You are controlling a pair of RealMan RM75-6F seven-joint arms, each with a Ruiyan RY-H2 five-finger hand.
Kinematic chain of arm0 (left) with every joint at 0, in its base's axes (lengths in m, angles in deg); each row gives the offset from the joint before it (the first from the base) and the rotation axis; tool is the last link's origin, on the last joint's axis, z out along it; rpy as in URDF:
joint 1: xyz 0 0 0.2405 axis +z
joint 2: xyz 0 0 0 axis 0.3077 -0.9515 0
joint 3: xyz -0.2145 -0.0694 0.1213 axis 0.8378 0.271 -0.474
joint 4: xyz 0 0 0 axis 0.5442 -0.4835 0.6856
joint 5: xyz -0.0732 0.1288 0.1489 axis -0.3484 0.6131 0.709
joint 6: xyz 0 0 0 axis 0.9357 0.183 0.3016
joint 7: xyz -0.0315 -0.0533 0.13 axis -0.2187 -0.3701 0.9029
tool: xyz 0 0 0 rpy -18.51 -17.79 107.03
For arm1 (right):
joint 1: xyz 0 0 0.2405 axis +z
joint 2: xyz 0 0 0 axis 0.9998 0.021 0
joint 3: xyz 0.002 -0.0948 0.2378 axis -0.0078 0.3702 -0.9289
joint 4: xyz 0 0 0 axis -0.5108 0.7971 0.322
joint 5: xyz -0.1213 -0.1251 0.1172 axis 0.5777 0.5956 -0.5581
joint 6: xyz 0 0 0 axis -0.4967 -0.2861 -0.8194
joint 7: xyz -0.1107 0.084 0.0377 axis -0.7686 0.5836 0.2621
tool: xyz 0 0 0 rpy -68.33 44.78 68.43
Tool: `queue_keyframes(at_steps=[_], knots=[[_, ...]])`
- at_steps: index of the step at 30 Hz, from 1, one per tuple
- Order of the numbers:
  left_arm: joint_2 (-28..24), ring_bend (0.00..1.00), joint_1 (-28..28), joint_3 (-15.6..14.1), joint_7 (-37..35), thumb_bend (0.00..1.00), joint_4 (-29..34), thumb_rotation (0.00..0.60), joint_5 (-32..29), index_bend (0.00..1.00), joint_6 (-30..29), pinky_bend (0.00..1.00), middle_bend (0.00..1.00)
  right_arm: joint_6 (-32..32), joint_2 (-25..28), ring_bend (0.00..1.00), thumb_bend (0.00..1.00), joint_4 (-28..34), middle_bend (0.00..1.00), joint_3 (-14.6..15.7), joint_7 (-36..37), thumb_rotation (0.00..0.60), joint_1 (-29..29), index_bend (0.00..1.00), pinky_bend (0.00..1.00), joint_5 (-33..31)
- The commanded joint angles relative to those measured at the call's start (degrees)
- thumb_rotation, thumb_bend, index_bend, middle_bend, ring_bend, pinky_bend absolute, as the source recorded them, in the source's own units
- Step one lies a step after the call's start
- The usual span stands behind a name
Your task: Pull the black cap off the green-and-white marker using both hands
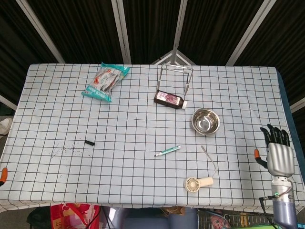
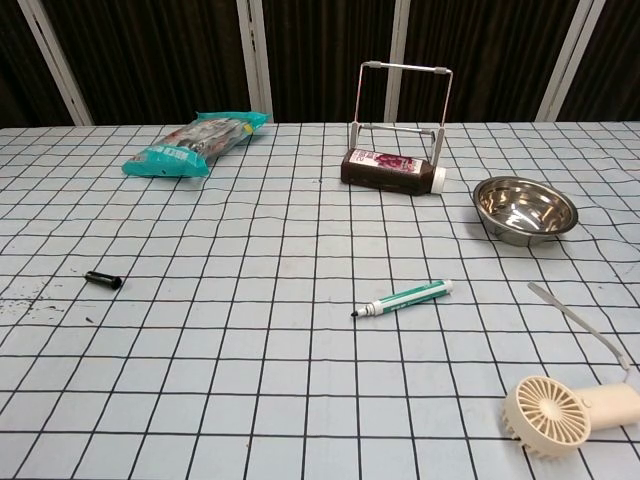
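- Green-and-white marker (image 2: 402, 298) lies flat near the middle of the surface (image 1: 143, 114), tip bare, pointing toward 8 o'clock.
- Black cap (image 2: 104, 279) sits alone well off at 9 o'clock from the marker; cap is off, job looks done.
- Right hand (image 1: 278, 152) hangs off the 4 o'clock corner, fingers spread, holding nothing.
- Left hand: only an orange tip (image 1: 4, 174) shows at the 8 o'clock edge; cannot tell its state.
- Risk: bare tip rests on the cloth, so ink could mark it if the marker is nudged; round barrel could roll.
- Risk: cap is small and could be knocked off the near edge by the left arm.
- Surface: white cloth with black grid; steel bowl (image 2: 524, 209) at 2 o'clock, brown bottle (image 2: 392, 169) under a wire rack (image 2: 404, 110) at 12, snack bag (image 2: 195, 143) at 11, small fan (image 2: 567, 412) at 5.
- Room: dark slatted wall behind.
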Motion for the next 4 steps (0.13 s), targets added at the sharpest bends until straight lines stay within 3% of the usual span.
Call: queue_keyframes(at_steps=[1, 4], knots=[[-1.1, 0.0, 0.5, 0.5, 0.3, 0.54, 1.2, 0.6, -0.1, 0.11, -0.3, 0.0, 0.01, 2.1, 2.8, 0.07, 0.41, -0.3, 0.1, 0.7, 0.0, 0.6, -2.2, 0.16, 0.0, 2.7], [-1.8, 0.0, 0.6, 0.4, 1.1, 0.54, 2.1, 0.6, 0.4, 0.11, -0.2, 0.0, 0.03, 2.0, 3.9, 0.07, 0.41, 0.6, 0.1, 0.9, 0.3, 0.6, -2.7, 0.15, 0.0, 3.8]])
